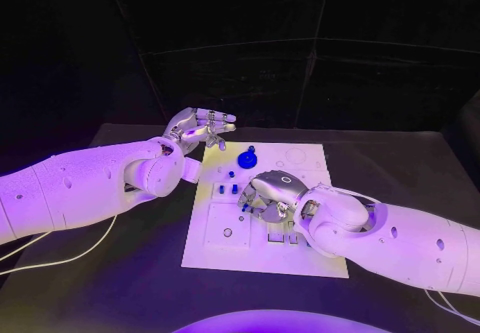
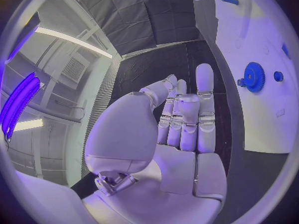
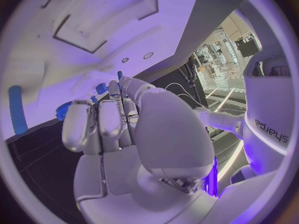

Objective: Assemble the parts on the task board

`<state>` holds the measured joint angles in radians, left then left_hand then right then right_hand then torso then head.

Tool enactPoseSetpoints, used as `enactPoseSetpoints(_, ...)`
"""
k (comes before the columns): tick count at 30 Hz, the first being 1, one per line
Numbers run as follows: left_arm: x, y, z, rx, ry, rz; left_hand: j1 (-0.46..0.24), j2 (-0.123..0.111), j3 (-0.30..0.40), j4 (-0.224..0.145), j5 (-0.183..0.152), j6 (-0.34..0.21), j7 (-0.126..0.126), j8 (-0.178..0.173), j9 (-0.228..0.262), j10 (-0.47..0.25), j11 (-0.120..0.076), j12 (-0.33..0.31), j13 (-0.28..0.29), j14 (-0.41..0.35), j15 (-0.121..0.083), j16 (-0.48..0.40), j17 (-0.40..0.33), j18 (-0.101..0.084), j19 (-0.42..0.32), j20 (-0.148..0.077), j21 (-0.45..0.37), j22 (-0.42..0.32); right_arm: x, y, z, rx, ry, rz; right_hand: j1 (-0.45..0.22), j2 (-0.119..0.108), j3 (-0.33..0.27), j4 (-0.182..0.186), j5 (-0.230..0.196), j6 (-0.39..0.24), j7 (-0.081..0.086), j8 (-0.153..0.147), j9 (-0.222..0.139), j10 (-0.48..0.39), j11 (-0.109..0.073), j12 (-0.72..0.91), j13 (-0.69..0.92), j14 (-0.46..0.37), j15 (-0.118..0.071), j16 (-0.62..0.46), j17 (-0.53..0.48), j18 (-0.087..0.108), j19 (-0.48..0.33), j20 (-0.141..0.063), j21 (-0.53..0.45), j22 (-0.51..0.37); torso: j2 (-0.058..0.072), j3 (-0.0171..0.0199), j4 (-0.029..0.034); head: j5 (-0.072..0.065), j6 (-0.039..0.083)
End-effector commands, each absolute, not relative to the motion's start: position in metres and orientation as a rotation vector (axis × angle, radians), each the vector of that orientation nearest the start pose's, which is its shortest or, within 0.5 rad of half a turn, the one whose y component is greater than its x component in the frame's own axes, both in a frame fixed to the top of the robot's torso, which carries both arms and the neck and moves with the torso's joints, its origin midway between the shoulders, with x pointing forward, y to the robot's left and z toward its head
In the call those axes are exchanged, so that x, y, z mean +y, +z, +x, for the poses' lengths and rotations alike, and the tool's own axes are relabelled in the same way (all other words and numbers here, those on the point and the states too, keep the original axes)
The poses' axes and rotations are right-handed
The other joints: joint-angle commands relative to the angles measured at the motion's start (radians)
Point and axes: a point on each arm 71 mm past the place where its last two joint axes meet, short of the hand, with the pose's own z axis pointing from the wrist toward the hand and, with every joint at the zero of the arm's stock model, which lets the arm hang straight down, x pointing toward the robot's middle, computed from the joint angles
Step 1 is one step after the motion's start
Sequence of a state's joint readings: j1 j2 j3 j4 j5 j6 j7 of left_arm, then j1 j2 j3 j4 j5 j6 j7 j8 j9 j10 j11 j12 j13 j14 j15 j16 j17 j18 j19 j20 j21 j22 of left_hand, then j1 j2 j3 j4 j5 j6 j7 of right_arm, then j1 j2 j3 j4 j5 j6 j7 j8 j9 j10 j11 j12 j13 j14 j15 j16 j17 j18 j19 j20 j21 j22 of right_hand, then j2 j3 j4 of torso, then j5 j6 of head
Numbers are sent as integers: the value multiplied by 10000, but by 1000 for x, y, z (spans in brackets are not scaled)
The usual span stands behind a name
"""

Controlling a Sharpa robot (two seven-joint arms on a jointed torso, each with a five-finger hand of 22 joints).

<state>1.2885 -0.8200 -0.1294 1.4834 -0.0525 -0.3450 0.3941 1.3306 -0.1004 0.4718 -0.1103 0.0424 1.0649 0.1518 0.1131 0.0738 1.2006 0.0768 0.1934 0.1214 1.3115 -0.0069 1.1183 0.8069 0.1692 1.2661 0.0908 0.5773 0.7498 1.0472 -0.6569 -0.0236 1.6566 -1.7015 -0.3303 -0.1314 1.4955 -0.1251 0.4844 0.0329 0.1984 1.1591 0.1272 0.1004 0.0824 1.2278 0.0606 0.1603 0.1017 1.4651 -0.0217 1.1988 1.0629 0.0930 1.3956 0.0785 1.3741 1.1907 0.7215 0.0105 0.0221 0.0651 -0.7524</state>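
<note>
Right hand (image 1: 268, 198) hovers low over the white task board (image 1: 215, 239), fingers curled, grasp unclear; blue gear (image 1: 247, 159) sits beyond; left hand (image 1: 200, 127) open, holding nothing.

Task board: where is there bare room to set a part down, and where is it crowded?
The white task board is bare at its near left, between its edge and the slots. The far right, beyond the blue gear, holds only faint outlines. The middle is crowded: the right hand hovers over small blue parts.
</note>
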Motion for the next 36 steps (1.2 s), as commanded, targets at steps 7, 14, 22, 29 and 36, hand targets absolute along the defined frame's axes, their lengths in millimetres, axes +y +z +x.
enactPoseSetpoints(7,208,-167,503,14331,-14907,-9921,38,87,-89,0,58,-24,42,22,-12,-88,18,68,12,-90,20,-41,-29,114,-48,8,-63,-12,-65,-227,407,16356,8745,-4925,-70,1,7,-29,7,10,80,-38,8,32,8,-58,7,310,-21,19,7,-172,70,8,70,10,7,4,8,78,-81)
enactPoseSetpoints(14,208,-167,503,14337,-14915,-9918,38,87,-89,0,58,-24,42,22,-12,-88,18,68,12,-90,20,-41,-29,114,-48,8,-63,-12,-63,-232,402,16439,8868,-5053,-88,12,19,-40,3,2,85,-46,5,27,13,-70,6,312,-17,26,7,-172,70,11,73,12,8,3,2,127,-141)
enactPoseSetpoints(22,208,-167,503,14350,-14908,-9926,38,87,-89,0,58,-24,42,22,-12,-88,18,68,12,-90,20,-41,-29,114,-48,8,-63,-12,-61,-233,400,16462,8931,-5086,-88,12,19,-40,3,2,85,-46,5,27,13,-70,6,312,-17,26,7,-172,70,11,73,12,5,-2,-1,159,-175)
enactPoseSetpoints(29,208,-167,503,14354,-14910,-9926,38,87,-89,0,58,-24,42,22,-12,-88,18,68,12,-90,20,-41,-29,114,-48,8,-63,-12,-60,-233,400,16449,8936,-5115,-93,20,28,-49,5,-1,85,-50,4,24,14,-75,5,313,-16,31,8,-172,70,13,74,13,5,4,1,185,-203)
enactPoseSetpoints(36,208,-167,503,14380,-14932,-9926,38,90,-111,2,58,-35,44,20,-16,-109,22,80,18,-109,24,-52,-52,113,-55,12,-72,-16,-60,-235,401,16540,8643,-5267,-93,20,28,-49,5,-1,85,-50,4,24,14,-75,5,313,-16,31,8,-172,70,13,74,13,8,5,-6,192,-201)
